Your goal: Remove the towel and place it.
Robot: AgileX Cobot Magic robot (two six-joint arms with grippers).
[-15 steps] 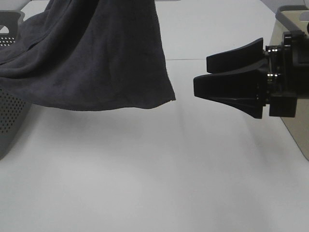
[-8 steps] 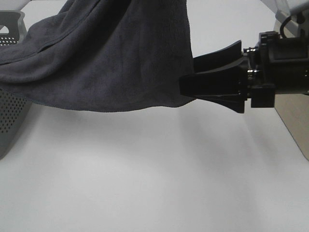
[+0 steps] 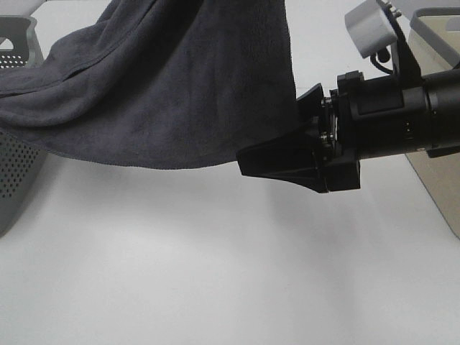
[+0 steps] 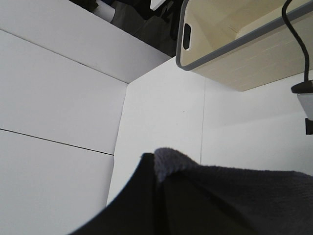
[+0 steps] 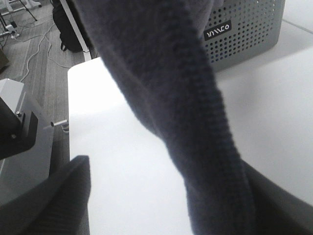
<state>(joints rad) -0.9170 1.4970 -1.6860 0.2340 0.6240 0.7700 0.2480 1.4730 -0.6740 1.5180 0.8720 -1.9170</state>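
The dark grey towel [image 3: 165,86] hangs from above the exterior view's top edge, and its left end trails over the grey perforated basket [image 3: 14,165]. My left gripper [image 4: 159,196] is out of the exterior view. In its wrist view it is shut on a fold of the towel [image 4: 234,186]. My right gripper [image 3: 277,133] reaches in from the right and straddles the towel's hanging right edge, one finger in front of the cloth and one behind. In the right wrist view the towel [image 5: 166,73] drops between the gripper's [image 5: 166,169] spread fingers, which stand open.
A beige basket with a grey rim [image 3: 438,144] stands at the table's right edge, behind my right arm; the left wrist view shows the basket [image 4: 234,44] too. The grey basket [image 5: 244,29] stands at the left. White tabletop [image 3: 215,273] lies below the towel.
My right gripper has moved left from open air to the towel's right edge and now has it between its fingers. The towel's hanging edge has shifted rightward.
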